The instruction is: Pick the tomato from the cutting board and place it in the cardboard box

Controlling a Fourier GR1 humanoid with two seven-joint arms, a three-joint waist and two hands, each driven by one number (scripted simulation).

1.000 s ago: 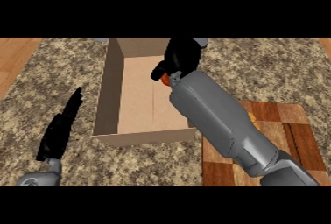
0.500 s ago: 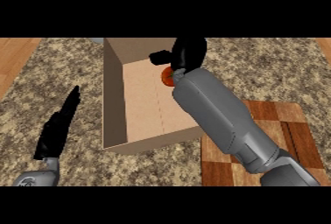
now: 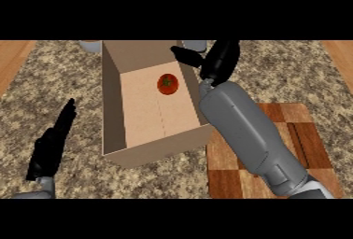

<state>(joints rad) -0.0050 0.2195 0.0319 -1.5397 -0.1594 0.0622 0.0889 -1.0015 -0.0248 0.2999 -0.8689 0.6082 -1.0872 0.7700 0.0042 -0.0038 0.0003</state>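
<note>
Head view: round red tomato (image 3: 167, 84) lies inside cardboard box (image 3: 117, 112), right hand (image 3: 217, 63) released.

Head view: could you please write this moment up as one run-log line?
tomato: on cardboard box floor, free | right hand: open above box's right wall | left hand: open, resting left | cutting board: bare

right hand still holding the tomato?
No. The round red tomato lies on the floor of the open brown cardboard box, apart from the black right hand, whose fingers are spread by the box's right edge.
</note>
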